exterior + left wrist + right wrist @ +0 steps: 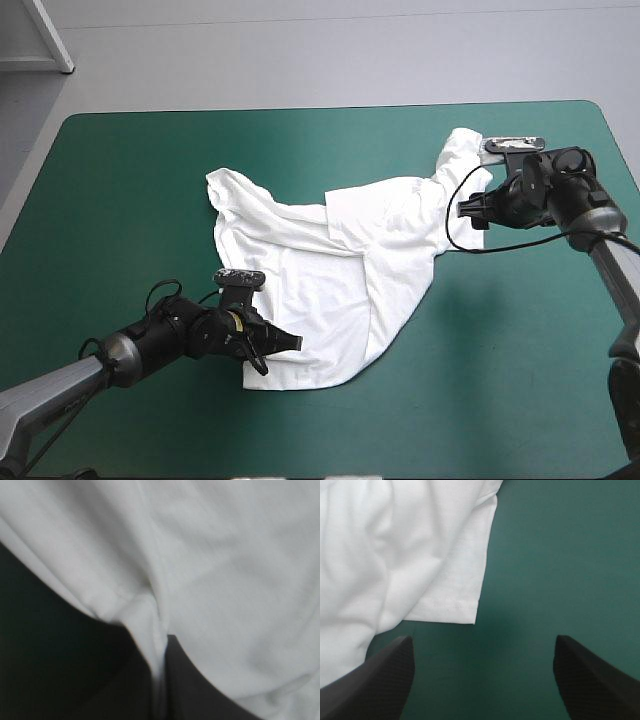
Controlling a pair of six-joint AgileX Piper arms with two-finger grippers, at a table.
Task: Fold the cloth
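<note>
The white T-shirt (pixel 330 270) lies spread and wrinkled across the middle of the teal-green table, one end reaching toward the far right. My left gripper (pixel 278 345) is at the shirt's near left hem, shut on the T-shirt; a pinched fold of white cloth (pixel 150 625) runs between its black fingers (pixel 200 690). My right gripper (pixel 468 207) hovers at the shirt's right side, open, with nothing between its fingers (pixel 380 680). A hemmed sleeve corner (pixel 455 595) lies just ahead of it over the bare cover.
Bare teal-green cover (pixel 130 200) surrounds the shirt on all sides. A pale object's corner (pixel 35 40) stands beyond the table's far left edge.
</note>
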